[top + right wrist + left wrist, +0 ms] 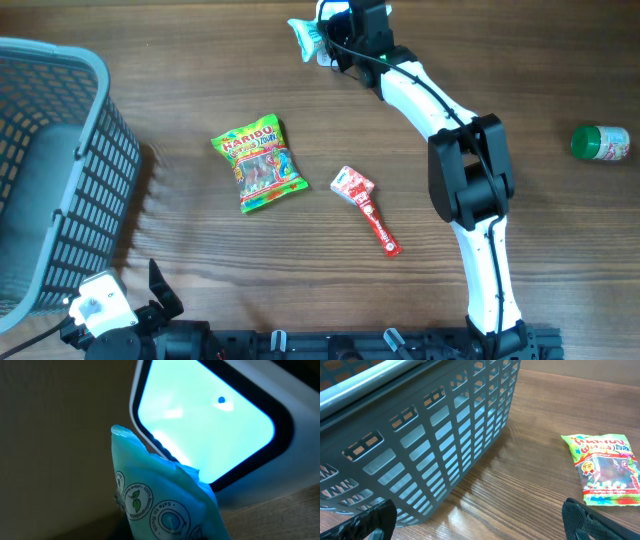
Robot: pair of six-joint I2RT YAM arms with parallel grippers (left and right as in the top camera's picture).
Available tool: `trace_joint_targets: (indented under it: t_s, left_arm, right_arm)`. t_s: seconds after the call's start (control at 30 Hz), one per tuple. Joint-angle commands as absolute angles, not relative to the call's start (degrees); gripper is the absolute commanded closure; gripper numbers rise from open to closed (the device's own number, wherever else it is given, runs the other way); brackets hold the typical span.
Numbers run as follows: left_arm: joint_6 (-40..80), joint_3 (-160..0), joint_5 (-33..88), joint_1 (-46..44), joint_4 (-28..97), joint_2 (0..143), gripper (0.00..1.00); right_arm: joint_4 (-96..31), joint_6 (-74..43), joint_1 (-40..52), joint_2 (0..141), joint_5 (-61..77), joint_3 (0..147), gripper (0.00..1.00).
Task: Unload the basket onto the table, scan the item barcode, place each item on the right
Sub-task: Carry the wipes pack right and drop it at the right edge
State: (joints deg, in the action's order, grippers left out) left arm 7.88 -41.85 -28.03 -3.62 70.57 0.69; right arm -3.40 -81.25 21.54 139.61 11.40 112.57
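Note:
The item is a pale blue-green soft packet (305, 38) with round printed seals, and my right gripper (335, 45) is shut on it at the table's far edge. In the right wrist view the packet (160, 505) stands upright just in front of the scanner's glowing cyan window (205, 420). The packet's top corner overlaps the window's lower left edge. The packet hides my right fingers. No barcode shows on the side facing the camera. My left gripper (480, 522) is open and holds nothing, high over the table near the front left corner.
A grey plastic basket (50, 150) fills the left side, close to the left gripper (150, 300), and its slotted wall (420, 435) looms in the left wrist view. On the table lie a Haribo bag (260, 165), a red packet (365, 208) and a green bottle (600, 142).

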Motion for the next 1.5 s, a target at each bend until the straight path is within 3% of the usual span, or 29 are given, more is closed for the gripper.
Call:
trace_joint_targets:
  t_s: [0.0, 0.3, 0.4, 0.43, 0.5, 0.67, 0.83, 0.97, 1.17, 1.27, 1.33, 1.37, 1.43, 1.47]
  left_arm:
    - [8.1, -41.9, -28.1, -3.2, 70.4, 0.3, 0.0]
    - [8.1, -41.9, -28.1, -3.2, 70.4, 0.3, 0.0]
    - [8.1, -41.9, -28.1, -3.2, 70.4, 0.3, 0.0]
    - [8.1, -41.9, -28.1, -3.2, 70.4, 0.3, 0.0]
    - [8.1, -41.9, -28.1, -3.2, 70.4, 0.3, 0.0]
    - [8.1, -41.9, -28.1, -3.2, 70.4, 0.3, 0.0]
    - [8.1, -41.9, -28.1, -3.2, 70.4, 0.3, 0.0]
    - [8.1, -41.9, -28.1, -3.2, 70.4, 0.3, 0.0]
    - [8.1, -41.9, -28.1, -3.2, 70.4, 0.3, 0.0]
    - [8.1, -41.9, -28.1, -3.2, 70.4, 0.3, 0.0]
    - [8.1, -41.9, -28.1, -3.2, 70.4, 0.3, 0.0]
    - [8.1, -41.9, -28.1, -3.2, 70.4, 0.3, 0.0]
    - [8.1, -41.9, -28.1, -3.2, 70.4, 0.3, 0.0]
    - [8.1, -41.9, -28.1, -3.2, 70.4, 0.3, 0.0]
  right_arm:
    - [-3.4, -78.1, 21.3, 139.0, 15.5, 114.8, 0.95]
    - [-41.5, -54.5, 14.4, 116.6, 11.7, 115.7, 0.95]
    - [-56.1, -50.9, 10.5, 110.7, -1.4, 115.7, 0.96]
    - [-65.6, -51.0, 7.4, 109.0, -12.3, 115.7, 0.96]
    - [-71.1, -51.0, 4.5, 109.3, -21.2, 115.3, 0.96]
    - [-66.9, -51.0, -5.1, 112.7, -31.6, 106.6, 0.96]
    - [-68.2, -56.0, -18.0, 116.2, -25.5, 101.0, 0.96]
    - [-66.0, -48.5, -25.3, 116.2, -20.9, 100.9, 0.96]
    - [-64.9, -49.5, -35.5, 116.2, -21.1, 100.9, 0.94]
    - [-63.7, -47.4, -39.3, 116.8, -22.2, 100.9, 0.83]
    - [-62.5, -43.3, -41.0, 117.8, -21.3, 100.9, 0.7]
    - [-62.7, -42.4, -41.3, 117.9, -20.4, 100.9, 0.55]
    - [-62.8, -38.2, -41.3, 117.6, -16.3, 101.6, 0.01]
    - [-63.4, -36.6, -41.2, 117.4, -14.9, 102.6, 0.0]
